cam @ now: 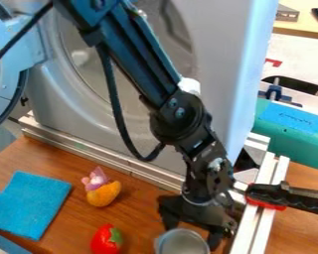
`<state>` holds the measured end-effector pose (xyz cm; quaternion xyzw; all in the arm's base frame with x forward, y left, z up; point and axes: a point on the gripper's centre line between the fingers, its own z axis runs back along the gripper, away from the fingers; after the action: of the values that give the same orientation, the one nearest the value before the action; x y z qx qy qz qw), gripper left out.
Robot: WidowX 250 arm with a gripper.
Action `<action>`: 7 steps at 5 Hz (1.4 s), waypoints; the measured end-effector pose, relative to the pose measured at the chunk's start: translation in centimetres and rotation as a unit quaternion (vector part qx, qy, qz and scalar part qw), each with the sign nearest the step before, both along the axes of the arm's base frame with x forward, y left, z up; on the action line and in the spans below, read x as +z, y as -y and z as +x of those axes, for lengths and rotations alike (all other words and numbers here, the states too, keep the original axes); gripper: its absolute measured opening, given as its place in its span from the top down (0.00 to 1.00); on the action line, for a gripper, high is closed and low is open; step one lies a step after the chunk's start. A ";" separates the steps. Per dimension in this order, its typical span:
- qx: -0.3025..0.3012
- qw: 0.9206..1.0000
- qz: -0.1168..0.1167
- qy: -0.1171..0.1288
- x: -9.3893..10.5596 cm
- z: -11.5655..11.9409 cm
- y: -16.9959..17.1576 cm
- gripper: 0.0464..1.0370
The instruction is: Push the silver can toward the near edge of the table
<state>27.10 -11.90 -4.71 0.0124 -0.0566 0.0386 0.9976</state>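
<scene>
Black and angled downward, the gripper (192, 236) was positioned low over the desk (72, 218), at the near end of the rails. Its two fingers were spread apart, one toward the cloth side and one toward the clamp side, so that room was left between them. Just in front of them a grey cup (182, 243) was seen from above, its round mouth turned up; whether it was touched by either finger could not be told. With the cup so upright, its rim was presented to the gripper from above.

Above the gripper, the arm (145, 59) was bent at its joints, and its cable (115, 99) was left hanging in a loose loop, presumably so that the joints could be turned without strain. Beside the gripper, the metal rails (260, 218) were gripped by a black and red clamp (284, 196), probably so that the frame would be held firm.

Farther out, a red toy strawberry (107, 240) was placed near the cup, and beyond it a pink and orange toy (102, 191) was set apart. A blue cloth (29, 206) was spread flat beyond both; no reason for that spacing was shown. Behind the rails, a large grey panel (224, 49) was stood upright, perhaps as a backing for the work area.
</scene>
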 end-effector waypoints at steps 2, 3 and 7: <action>0.023 0.999 -0.018 -0.019 -0.6 -1.0 0.7 0.04; 0.018 0.999 -0.010 -0.027 -0.6 -1.3 0.4 0.04; 0.026 1.000 -0.007 -0.010 2.1 0.0 -3.6 0.04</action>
<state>27.11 -8.28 -2.58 0.0076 -0.0455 0.0652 0.9968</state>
